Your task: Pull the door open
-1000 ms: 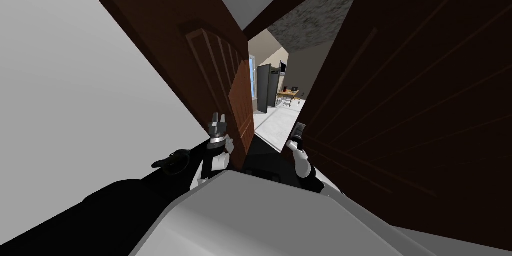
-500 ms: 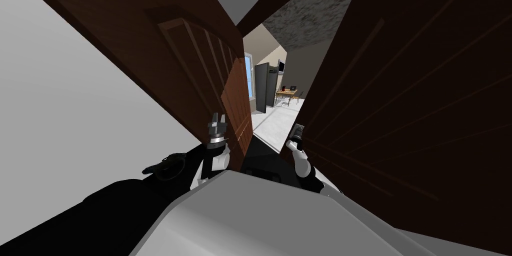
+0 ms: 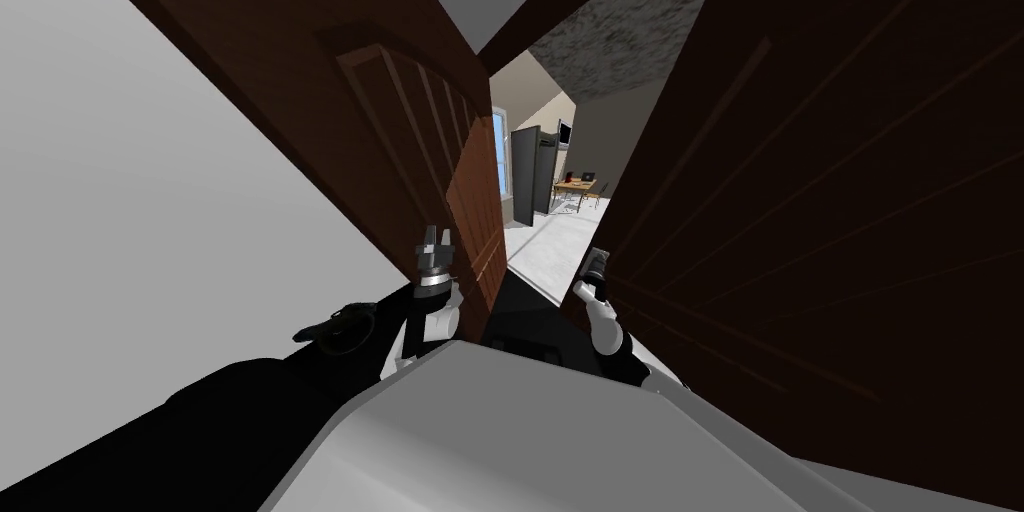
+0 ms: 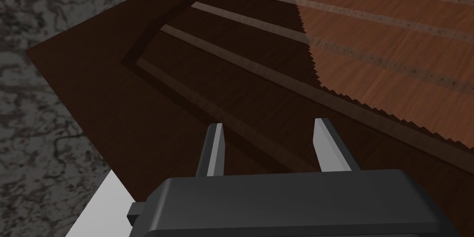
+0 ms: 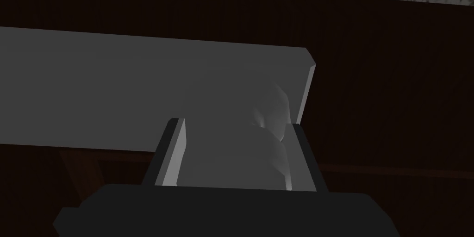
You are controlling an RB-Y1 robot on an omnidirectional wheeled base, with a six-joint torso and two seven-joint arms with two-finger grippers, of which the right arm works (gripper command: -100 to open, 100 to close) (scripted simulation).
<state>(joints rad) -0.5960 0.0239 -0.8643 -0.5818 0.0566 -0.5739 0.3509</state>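
Seen from the head: on the left, a brown panelled door leaf (image 3: 400,136) stands ajar. My left gripper (image 3: 432,234) hovers just beside it, fingers apart and holding nothing. Between the two leaves, a gap shows a bright room with a table (image 3: 573,186). Right of the gap, my right gripper (image 3: 597,258) is clamped on the grey lever handle (image 5: 139,86) of the dark door (image 3: 850,186). I judge the pull should follow the door's arc, with a firm grip and the wrist turning with the leaf

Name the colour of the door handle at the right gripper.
Plain grey handle; clearest in right wrist view.
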